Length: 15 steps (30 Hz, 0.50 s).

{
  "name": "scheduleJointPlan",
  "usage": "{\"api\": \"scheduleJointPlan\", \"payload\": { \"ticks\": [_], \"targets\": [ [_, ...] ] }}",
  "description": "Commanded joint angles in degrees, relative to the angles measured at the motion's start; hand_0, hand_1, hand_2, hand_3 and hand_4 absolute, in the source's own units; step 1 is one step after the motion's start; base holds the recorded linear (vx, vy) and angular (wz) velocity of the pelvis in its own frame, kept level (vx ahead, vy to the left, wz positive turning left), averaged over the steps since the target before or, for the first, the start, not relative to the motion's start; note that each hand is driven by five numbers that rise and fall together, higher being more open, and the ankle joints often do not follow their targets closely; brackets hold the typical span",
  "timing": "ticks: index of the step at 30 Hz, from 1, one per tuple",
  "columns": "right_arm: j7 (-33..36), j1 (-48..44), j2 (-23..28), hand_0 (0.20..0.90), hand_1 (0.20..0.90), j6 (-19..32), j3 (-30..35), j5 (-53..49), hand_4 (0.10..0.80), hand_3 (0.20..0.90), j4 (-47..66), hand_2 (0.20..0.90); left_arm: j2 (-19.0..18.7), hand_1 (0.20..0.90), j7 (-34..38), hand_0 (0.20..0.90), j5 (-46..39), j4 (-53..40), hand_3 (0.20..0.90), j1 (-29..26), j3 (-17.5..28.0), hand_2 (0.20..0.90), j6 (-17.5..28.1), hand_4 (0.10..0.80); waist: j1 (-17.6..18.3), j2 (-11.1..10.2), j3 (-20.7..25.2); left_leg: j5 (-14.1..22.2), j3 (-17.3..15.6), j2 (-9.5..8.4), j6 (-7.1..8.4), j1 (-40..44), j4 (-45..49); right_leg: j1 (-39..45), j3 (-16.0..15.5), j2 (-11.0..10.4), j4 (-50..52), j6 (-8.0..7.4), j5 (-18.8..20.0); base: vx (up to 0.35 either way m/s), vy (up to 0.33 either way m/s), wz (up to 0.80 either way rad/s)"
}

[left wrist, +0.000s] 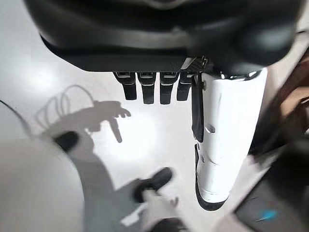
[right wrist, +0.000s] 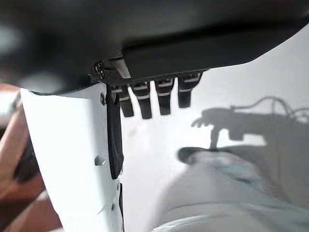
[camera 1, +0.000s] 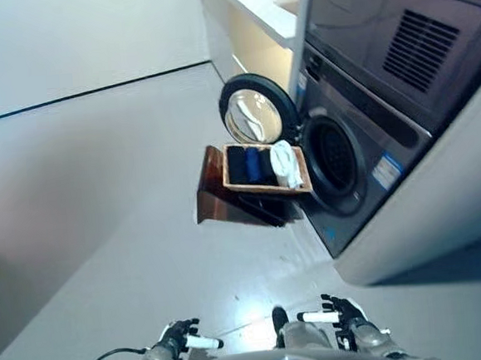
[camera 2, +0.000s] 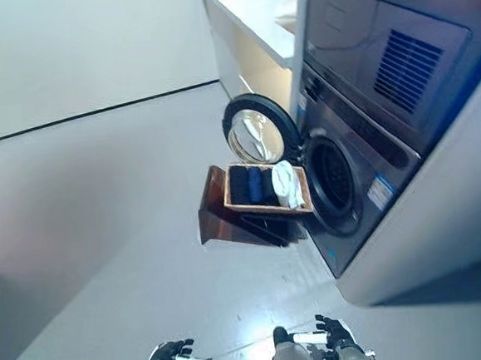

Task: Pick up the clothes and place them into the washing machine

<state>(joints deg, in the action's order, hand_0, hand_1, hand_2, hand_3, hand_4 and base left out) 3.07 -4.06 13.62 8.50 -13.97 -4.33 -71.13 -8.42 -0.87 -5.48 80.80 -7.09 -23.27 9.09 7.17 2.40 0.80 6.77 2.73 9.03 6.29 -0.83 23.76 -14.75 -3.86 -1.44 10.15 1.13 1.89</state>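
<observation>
Basket (camera 1: 266, 190) of clothes (camera 1: 261, 163) on stand (camera 1: 226, 204)

The stickers on the washing machine (camera 1: 362, 137) seem too blurred to read.

clothes (camera 2: 262, 185) in basket (camera 2: 269, 206), washing machine (camera 2: 363, 149) open

Washing machine (camera 1: 364, 158) running off the right and top edges; drum interior (camera 1: 332, 158) showing only as dark, contents not readable. Clothes (camera 1: 260, 164) in the basket (camera 1: 266, 186) too small to tell apart as garments: dark blue rolls, one white piece. Brown stand (camera 1: 225, 199) partly hiding under the basket. Counter (camera 2: 252, 12) being cut by the top edge. Both forearms being clipped by the bottom edge. Brown shape blurring at the right wrist view's edge.
</observation>
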Motion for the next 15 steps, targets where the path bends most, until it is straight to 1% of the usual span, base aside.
{"api": "scheduleJointPlan", "payload": {
  "ticks": [1, 2, 3, 4, 5, 6, 7, 8, 9, 10, 11, 12, 13, 14, 15],
  "targets": [
    [2.16, -0.27, 1.98, 0.900, 0.900, 0.60, -3.85, -0.23, 0.800, 0.900, -0.07, 0.900, -2.79, 0.900, 1.39, 0.900, -1.64, -3.72, 0.900, -4.59, -1.35, 0.900, 1.88, 0.800, 1.08, -2.76, -1.60, -9.10, -1.22, -4.64, -4.25, -0.67, 17.07, 1.29, 3.13, -0.58, -9.47, -0.31, 5.06, 0.080, -0.201, -0.05],
    [2.44, -0.05, 2.52, 0.900, 0.900, 1.03, -3.78, -1.08, 0.800, 0.900, 0.49, 0.900, -2.86, 0.900, 1.94, 0.900, -1.98, -4.08, 0.900, -5.11, -1.42, 0.900, 2.08, 0.800, 0.57, -3.38, -2.50, -8.74, -1.26, -5.22, -4.69, -3.72, 21.06, 2.84, 3.13, -0.50, -9.91, 0.28, 4.33, 0.083, -0.186, -0.02],
    [3.18, -0.80, 3.05, 0.900, 0.900, 1.34, -4.00, -1.06, 0.800, 0.900, 1.11, 0.900, -3.08, 0.900, 2.97, 0.900, -1.25, -4.81, 0.900, -5.83, -2.18, 0.900, 3.11, 0.800, 0.04, -3.94, -3.19, -8.47, -1.94, -5.16, -5.10, -6.52, 23.55, 3.85, 3.47, -0.39, -9.86, 0.63, 3.74, 0.200, -0.299, -0.04],
    [4.91, -1.93, 3.49, 0.900, 0.900, 2.08, -5.02, -1.82, 0.800, 0.900, 2.08, 0.900, -3.55, 0.900, 4.94, 0.900, 0.08, -6.52, 0.900, -6.24, -3.89, 0.900, 4.46, 0.800, -1.49, -4.72, -4.26, -7.50, -4.14, -4.53, -5.44, -12.99, 21.79, 5.53, 4.01, -0.27, -9.87, 0.99, 2.55, 0.207, -0.233, -0.02],
    [5.24, -2.52, 3.61, 0.900, 0.900, 2.31, -5.57, -2.24, 0.800, 0.900, 2.22, 0.900, -3.64, 0.900, 5.36, 0.900, -0.46, -6.19, 0.900, -6.24, -3.86, 0.900, 4.42, 0.800, -2.20, -4.87, -4.84, -6.83, -4.74, -4.81, -5.55, -15.88, 19.22, 6.47, 4.41, -0.13, -9.94, 0.83, 1.96, 0.147, -0.131, 0.03],
    [5.24, -2.54, 3.57, 0.900, 0.900, 2.31, -5.57, -2.24, 0.800, 0.900, 2.21, 0.900, -3.67, 0.900, 5.36, 0.900, -0.46, -6.18, 0.900, -6.26, -3.85, 0.900, 4.42, 0.800, -2.08, -5.09, -4.67, -7.12, -4.76, -5.07, -5.59, -16.00, 18.94, 6.26, 4.39, -0.38, -9.93, 0.80, 1.99, 0.150, -0.041, 0.01],
    [5.82, -3.71, 3.69, 0.900, 0.900, 2.91, -6.17, -2.74, 0.800, 0.900, 1.93, 0.900, -3.60, 0.900, 5.75, 0.900, -0.72, -5.18, 0.900, -6.32, -3.64, 0.900, 4.46, 0.800, -2.85, -5.00, -5.24, -7.18, -5.83, -4.42, -5.52, -19.23, 13.81, 7.41, 5.15, 0.34, -9.88, 0.57, 1.11, 0.322, -0.007, 0.07],
    [5.68, -3.97, 3.57, 0.900, 0.900, 3.02, -6.70, -2.98, 0.800, 0.900, 0.68, 0.900, -3.24, 0.900, 5.95, 0.900, -0.94, -3.93, 0.900, -5.77, -3.29, 0.900, 4.22, 0.800, -4.21, -4.54, -5.60, -7.93, -5.46, -5.39, -5.26, -20.61, 4.00, 9.67, 6.61, 1.18, -10.78, -0.15, 0.01, 0.464, 0.019, 0.15],
    [5.71, -4.23, 3.58, 0.900, 0.900, 3.30, -6.68, -3.22, 0.800, 0.900, -0.08, 0.900, -3.02, 0.900, 5.98, 0.900, -0.75, -3.04, 0.900, -5.44, -3.17, 0.900, 4.20, 0.800, -5.19, -4.16, -5.82, -9.33, -3.99, -6.43, -4.98, -21.16, -3.64, 11.23, 7.62, 2.07, -11.31, -0.71, -0.73, 0.349, 0.041, 0.20],
    [5.71, -4.25, 3.58, 0.900, 0.900, 3.30, -6.68, -3.22, 0.800, 0.900, -0.10, 0.900, -3.02, 0.900, 5.98, 0.900, -0.75, -3.03, 0.900, -5.46, -3.17, 0.900, 4.21, 0.800, -5.15, -4.26, -5.78, -9.65, -4.03, -6.55, -4.97, -21.02, -4.08, 11.16, 7.61, 1.96, -11.32, -0.71, -0.68, 0.312, 0.046, 0.09],
    [5.99, -4.09, 3.50, 0.900, 0.900, 3.49, -6.76, -3.13, 0.800, 0.900, -0.42, 0.900, -2.84, 0.900, 6.15, 0.900, -0.69, -2.47, 0.900, -5.09, -2.93, 0.900, 4.38, 0.800, -6.21, -3.28, -5.82, -12.63, -1.99, -7.04, -4.31, -20.72, -12.79, 13.12, 8.90, 3.45, -12.05, -1.07, -1.47, 0.370, 0.034, -0.44],
    [6.57, -4.13, 3.76, 0.900, 0.900, 3.77, -6.65, -3.02, 0.800, 0.900, -0.89, 0.900, -2.45, 0.900, 6.11, 0.900, -0.46, -2.13, 0.900, -4.58, -2.81, 0.900, 4.27, 0.800, -7.26, -2.96, -5.90, -14.14, 0.08, -7.81, -4.45, -21.57, -20.73, 15.30, 10.73, 4.39, -12.76, -1.33, -2.50, 0.585, 0.061, -0.68],
    [6.92, -3.88, 3.75, 0.900, 0.900, 3.69, -6.33, -3.07, 0.800, 0.900, -1.55, 0.900, -2.07, 0.900, 6.33, 0.900, -0.49, -1.77, 0.900, -3.58, -2.59, 0.900, 4.26, 0.800, -8.21, -2.27, -5.55, -15.96, 1.43, -8.19, -3.78, -21.81, -24.84, 17.93, 12.82, 5.18, -13.14, -1.51, -3.91, 0.415, 0.036, -0.97],
    [6.92, -3.87, 3.73, 0.900, 0.900, 3.70, -6.33, -3.07, 0.800, 0.900, -1.57, 0.900, -2.08, 0.900, 6.34, 0.900, -0.49, -1.76, 0.900, -3.57, -2.60, 0.900, 4.27, 0.800, -8.29, -2.42, -5.77, -16.07, 1.27, -8.27, -3.81, -21.34, -25.17, 18.24, 12.92, 5.03, -13.19, -1.53, -3.98, 0.448, 0.078, -0.80],
    [7.02, -4.77, 3.62, 0.900, 0.900, 3.67, -5.58, -3.93, 0.800, 0.900, -2.46, 0.900, -1.80, 0.900, 6.49, 0.900, -0.52, -1.15, 0.900, -3.33, -1.92, 0.900, 4.01, 0.800, -8.83, -2.08, -5.07, -16.87, 0.02, -8.58, -3.60, -21.77, -25.45, 20.40, 14.75, 5.45, -13.39, -1.69, -5.53, 0.238, 0.054, -1.04]
  ]
}}
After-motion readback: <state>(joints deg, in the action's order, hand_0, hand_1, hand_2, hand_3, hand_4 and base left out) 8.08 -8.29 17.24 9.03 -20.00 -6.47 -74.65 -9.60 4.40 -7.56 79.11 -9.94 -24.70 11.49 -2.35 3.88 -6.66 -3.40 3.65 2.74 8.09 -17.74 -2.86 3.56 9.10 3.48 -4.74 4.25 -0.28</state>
